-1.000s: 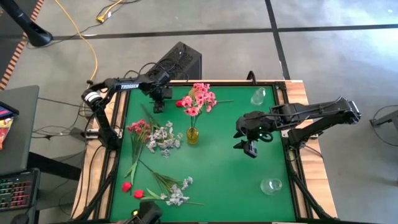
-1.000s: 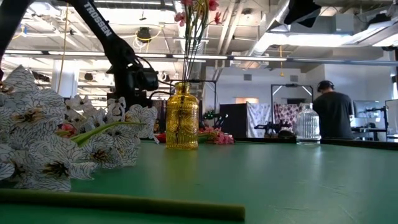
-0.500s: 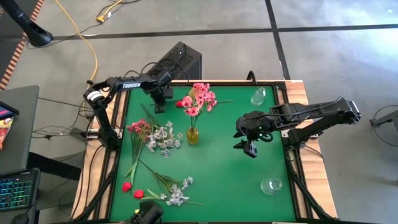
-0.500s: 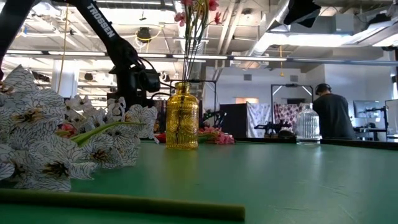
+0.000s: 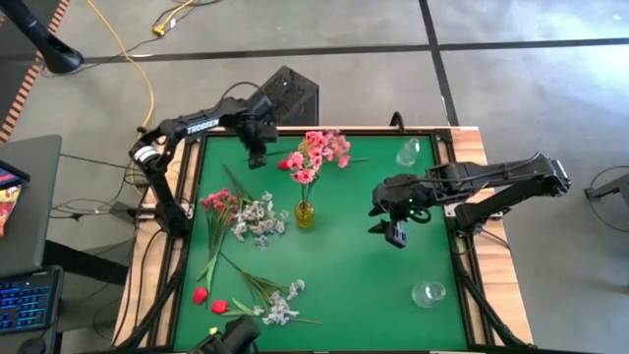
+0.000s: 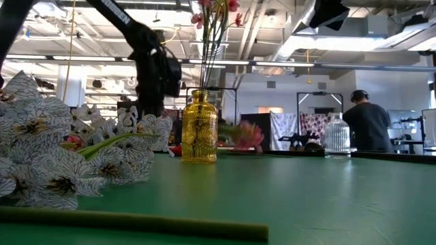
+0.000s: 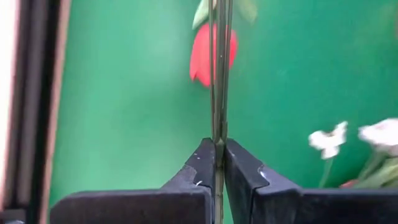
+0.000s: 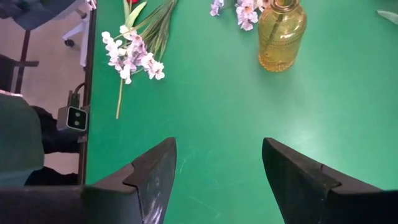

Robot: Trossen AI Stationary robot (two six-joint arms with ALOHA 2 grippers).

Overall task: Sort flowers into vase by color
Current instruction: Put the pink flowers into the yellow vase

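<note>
Left gripper (image 7: pixel 219 163) clamps a thin flower stem (image 7: pixel 219 74) at the bench's (image 5: pixel 344 256) far edge, seemingly a pink flower's (image 7: pixel 202 53); right gripper (image 8: pixel 217 168) hangs spread apart near the yellow vase (image 5: pixel 305 213).

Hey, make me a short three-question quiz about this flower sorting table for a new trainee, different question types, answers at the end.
1. True or false: the left gripper has its jaws shut on a thin green stem.
2. Multiple choice: what stands in the amber glass vase? A) pink flowers B) white flowers C) nothing
3. Fill in: the right gripper hangs over bare green mat with its jaws ____.

Key: 1 true. 2 A, the pink flowers rise from it in the high view. 3 open.
</note>
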